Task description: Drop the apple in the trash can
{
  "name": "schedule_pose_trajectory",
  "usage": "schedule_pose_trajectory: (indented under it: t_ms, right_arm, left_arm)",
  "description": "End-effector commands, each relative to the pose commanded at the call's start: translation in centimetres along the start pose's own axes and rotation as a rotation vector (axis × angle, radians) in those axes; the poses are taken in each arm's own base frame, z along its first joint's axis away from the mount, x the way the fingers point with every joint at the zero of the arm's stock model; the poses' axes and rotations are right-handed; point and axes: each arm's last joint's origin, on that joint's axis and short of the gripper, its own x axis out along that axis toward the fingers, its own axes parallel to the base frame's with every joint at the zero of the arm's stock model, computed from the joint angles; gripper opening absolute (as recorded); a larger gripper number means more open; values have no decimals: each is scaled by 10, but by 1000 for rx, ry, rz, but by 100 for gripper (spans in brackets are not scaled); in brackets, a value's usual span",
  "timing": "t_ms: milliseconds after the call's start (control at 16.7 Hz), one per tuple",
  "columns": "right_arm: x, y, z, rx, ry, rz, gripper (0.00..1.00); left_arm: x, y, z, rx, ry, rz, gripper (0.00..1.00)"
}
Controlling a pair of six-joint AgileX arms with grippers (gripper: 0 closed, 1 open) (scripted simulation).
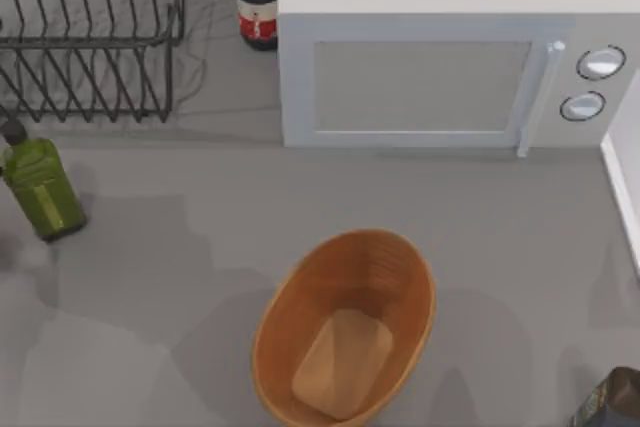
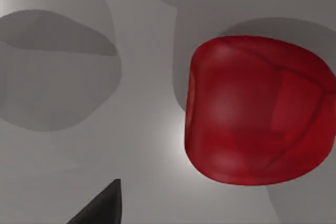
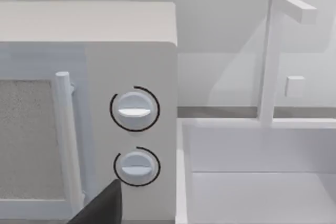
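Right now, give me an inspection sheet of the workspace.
Surface: grey table, shadowed patches.
Job's things: apple on the table, close under the left wrist camera; trash can front centre, upright, nothing inside.
Clutter: wire rack back left; soda bottle beside microwave; green bottle at left; dark object front right corner.
Grippers: left, one fingertip near the apple; right, fingertip facing the microwave.
Cables: thin cord behind the wire rack.
Surroundings: white sink, faucet.

Left gripper point(image 2: 100, 205): dark, pointed fingertip, matte black. Right gripper point(image 3: 102, 205): same. Right arm point(image 1: 612, 399): dark, glossy casing.
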Motion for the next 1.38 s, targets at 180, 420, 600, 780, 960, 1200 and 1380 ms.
schedule_pose_trajectory:
  t_ms: [180,420,600,780,960,1200,1380]
  right_arm:
    - [0,0,0,0,0,0,100]
    - [0,0,0,0,0,0,100]
    - [0,0,0,0,0,0,100]
    - [0,0,0,0,0,0,100]
    - [0,0,0,0,0,0,100]
    - [0,0,0,0,0,0,100]
    - [0,0,0,0,0,0,100]
  left_arm:
    - [-2,2,6,7,-18,2,100]
    - [-3,1,6,10,-19,4,100]
    - [2,1,1,5,-14,3,100]
    - [19,-2,-7,5,-12,3,100]
    - [42,-3,-10,8,-8,2,100]
    - [65,2,0,6,-12,0,100]
    - [68,3,7,7,-18,2,100]
